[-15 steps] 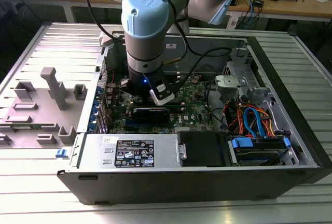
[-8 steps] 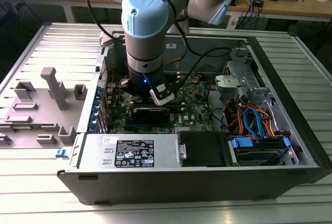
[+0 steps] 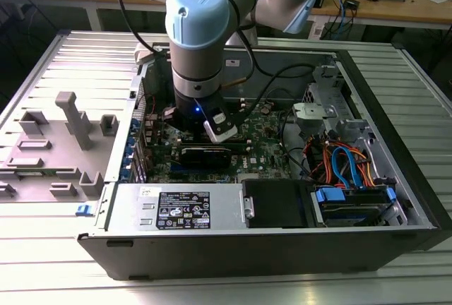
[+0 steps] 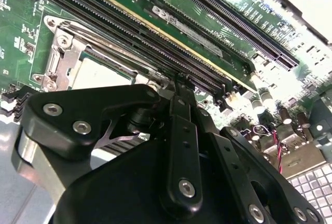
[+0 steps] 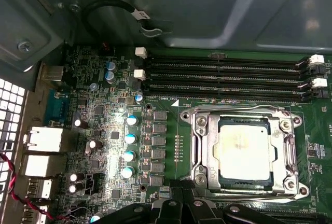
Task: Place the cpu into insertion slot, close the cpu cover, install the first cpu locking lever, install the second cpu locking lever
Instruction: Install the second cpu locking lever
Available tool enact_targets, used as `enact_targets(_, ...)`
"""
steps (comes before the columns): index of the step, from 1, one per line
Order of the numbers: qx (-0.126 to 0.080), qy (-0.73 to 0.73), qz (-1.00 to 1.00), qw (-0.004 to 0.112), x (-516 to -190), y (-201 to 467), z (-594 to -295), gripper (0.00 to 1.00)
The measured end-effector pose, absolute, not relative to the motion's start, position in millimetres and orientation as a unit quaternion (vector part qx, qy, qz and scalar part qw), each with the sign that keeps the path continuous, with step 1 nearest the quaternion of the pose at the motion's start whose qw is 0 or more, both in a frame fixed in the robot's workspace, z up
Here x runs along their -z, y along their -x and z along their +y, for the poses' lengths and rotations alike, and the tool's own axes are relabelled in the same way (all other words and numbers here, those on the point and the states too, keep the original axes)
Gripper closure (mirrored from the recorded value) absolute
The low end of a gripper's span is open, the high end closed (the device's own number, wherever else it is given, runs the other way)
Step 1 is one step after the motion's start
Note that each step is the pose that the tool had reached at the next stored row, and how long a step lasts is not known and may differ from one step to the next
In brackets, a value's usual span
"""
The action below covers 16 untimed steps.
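In the first wrist view the cpu [image 5: 244, 149] lies flat in the insertion slot [image 5: 224, 178], its silver top showing through the square cut-out of the cpu cover [image 5: 207, 151], which lies closed over it. The memory slots [image 5: 228, 79] run at 12 o'clock of the socket. The gripper [image 4: 181, 81] hangs just over the board at the socket's edge; in the second wrist view its black fingers [image 4: 182, 110] stand together, clamped on nothing that shows. In the exterior view the arm [image 3: 201, 37] reaches down into the open computer case [image 3: 268, 245], standing on a ribbed metal table [image 3: 42, 248]
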State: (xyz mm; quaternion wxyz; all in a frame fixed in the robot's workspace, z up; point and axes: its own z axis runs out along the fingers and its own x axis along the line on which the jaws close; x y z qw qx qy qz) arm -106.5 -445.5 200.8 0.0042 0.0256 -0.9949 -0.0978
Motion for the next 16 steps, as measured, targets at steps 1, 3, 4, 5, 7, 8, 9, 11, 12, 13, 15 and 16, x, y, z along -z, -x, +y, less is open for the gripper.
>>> enact_targets(1,0.098,-0.026,-0.995,0.004,-202.1,106.5,-445.3,0.89)
enact_targets(3,0.098,-0.026,-0.995,0.005,-207.2,106.5,-444.5,0.89)
enact_targets(4,0.098,-0.026,-0.995,0.005,-208.6,106.5,-444.4,0.89)
enact_targets(5,0.098,-0.026,-0.995,0.005,-211.0,106.5,-444.3,0.89)
enact_targets(7,0.098,-0.026,-0.995,0.005,-214.3,106.5,-444.1,0.89)
enact_targets(8,0.098,-0.025,-0.995,0.005,-215.8,106.6,-444.1,0.89)
enact_targets(9,0.098,-0.025,-0.995,0.005,-215.7,106.5,-444.1,0.89)
enact_targets(11,0.098,-0.025,-0.995,0.006,-215.8,106.5,-444.1,0.89)
enact_targets(12,0.098,-0.025,-0.995,0.006,-215.8,106.5,-444.1,0.89)
enact_targets(13,0.098,-0.026,-0.995,0.006,-215.8,106.5,-444.1,0.89)
enact_targets(15,0.098,-0.025,-0.995,0.006,-215.8,106.5,-444.1,0.89)
enact_targets(16,0.098,-0.025,-0.995,0.006,-215.8,106.5,-444.1,0.89)
